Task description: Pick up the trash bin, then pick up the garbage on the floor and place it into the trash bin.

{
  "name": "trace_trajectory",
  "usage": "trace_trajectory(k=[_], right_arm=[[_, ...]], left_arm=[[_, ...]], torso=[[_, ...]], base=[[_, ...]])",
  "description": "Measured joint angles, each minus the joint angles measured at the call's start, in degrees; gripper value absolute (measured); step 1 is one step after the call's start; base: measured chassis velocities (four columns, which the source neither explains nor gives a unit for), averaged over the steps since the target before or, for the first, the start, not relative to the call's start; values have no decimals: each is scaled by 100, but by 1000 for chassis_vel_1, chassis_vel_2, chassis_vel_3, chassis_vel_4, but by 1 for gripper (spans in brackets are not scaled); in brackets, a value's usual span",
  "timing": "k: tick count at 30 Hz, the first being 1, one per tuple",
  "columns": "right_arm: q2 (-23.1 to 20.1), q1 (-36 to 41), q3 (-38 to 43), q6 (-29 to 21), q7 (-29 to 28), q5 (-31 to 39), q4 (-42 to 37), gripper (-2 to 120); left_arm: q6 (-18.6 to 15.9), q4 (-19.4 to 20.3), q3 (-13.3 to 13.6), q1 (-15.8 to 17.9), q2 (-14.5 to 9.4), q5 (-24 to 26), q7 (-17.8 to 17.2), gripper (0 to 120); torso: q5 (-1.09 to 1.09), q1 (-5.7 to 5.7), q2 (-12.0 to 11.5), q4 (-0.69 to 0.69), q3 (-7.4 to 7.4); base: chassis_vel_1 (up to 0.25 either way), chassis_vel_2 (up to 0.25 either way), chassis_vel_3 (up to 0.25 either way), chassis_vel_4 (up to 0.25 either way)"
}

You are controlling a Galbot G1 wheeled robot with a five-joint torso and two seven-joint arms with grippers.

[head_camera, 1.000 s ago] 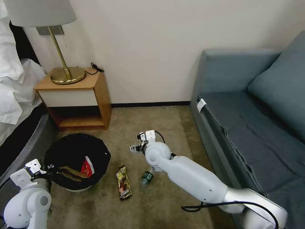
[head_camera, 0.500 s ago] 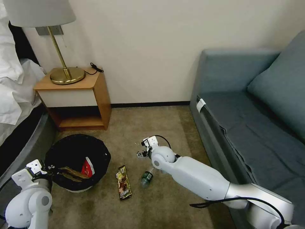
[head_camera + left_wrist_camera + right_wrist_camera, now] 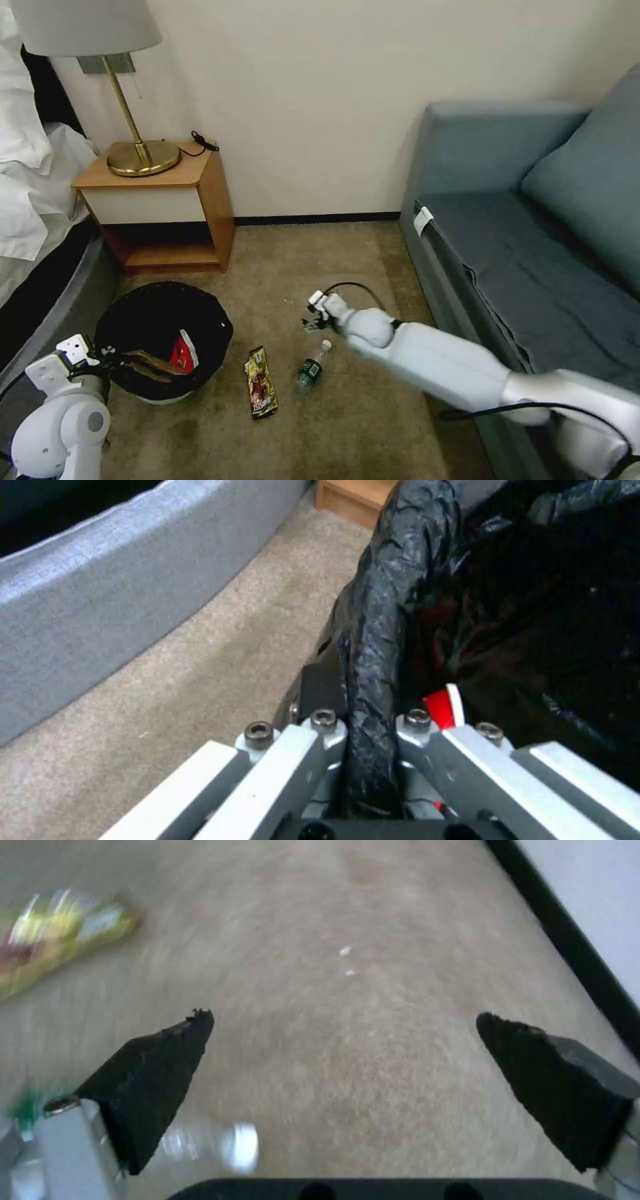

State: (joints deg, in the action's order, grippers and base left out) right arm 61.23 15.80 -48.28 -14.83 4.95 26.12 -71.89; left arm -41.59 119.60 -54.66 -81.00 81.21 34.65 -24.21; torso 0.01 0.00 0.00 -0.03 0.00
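The left gripper (image 3: 370, 760) is clenched on the bag-wrapped rim of the bin (image 3: 163, 320), which is held up off the carpet (image 3: 320, 267) near the nightstand (image 3: 160, 200); a red-white wrapper (image 3: 182, 352) and brown paper (image 3: 148, 365) lie inside it; the right gripper (image 3: 311, 325) hangs spread wide and empty well above the carpet; the bottle (image 3: 312, 367) lies just below it in the head view, beside the snack wrapper (image 3: 261, 383).
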Motion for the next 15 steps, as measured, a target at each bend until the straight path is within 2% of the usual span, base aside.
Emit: trace_trajectory(k=[1, 2, 3, 4, 7, 8, 10, 11, 15], right_arm=[[-42, -84, -69, 356, 444, -345, 171, 100], [-32, -197, -138, 992, 988, -820, 489, 99], [-32, -197, -138, 992, 988, -820, 489, 99], [89, -313, -167, 1843, 1631, -1325, 968, 99], [539, -426, -68, 3096, 2560, -2212, 1729, 98], [668, -445, 1, 3350, 2760, -2497, 1913, 98], [750, -455, 41, 3529, 2916, -2658, 2036, 98], [889, -469, 65, 3847, 3143, -2907, 2284, 98], [1088, -477, 148, 4265, 3465, -3421, 2730, 98]], left_arm=[[6, 1, -1, -7, 4, -13, 6, 3], [9, 1, 2, -9, 12, -32, 7, 3], [9, 1, 2, -9, 12, -32, 7, 3], [12, 1, 11, -9, 28, -62, 7, 3], [17, 0, 55, 3, 78, -113, 15, 3], [20, -3, 59, 3, 90, -132, 14, 3], [20, -5, 69, 3, 99, -144, 14, 3], [22, -9, 85, 2, 118, -176, 15, 3], [25, -9, 104, -9, 141, -205, 17, 3]], torso=[[0, 0, 0, 0, 0], [0, 0, 0, 2, 0], [0, 0, 0, 2, 0], [-2, 0, 0, 1, 0], [1, 0, 0, 3, 0], [-1, 0, 0, 4, 0], [0, 0, 0, 5, 0], [0, 0, 0, 6, 0], [0, 0, 0, 3, 0]], base=[[0, 0, 0, 0], [0, 0, 0, 0], [0, 0, 0, 0], [0, 0, 0, 0], [0, 0, 0, 0], [0, 0, 0, 0], [0, 0, 0, 0], [0, 0, 0, 0], [0, 0, 0, 0]])
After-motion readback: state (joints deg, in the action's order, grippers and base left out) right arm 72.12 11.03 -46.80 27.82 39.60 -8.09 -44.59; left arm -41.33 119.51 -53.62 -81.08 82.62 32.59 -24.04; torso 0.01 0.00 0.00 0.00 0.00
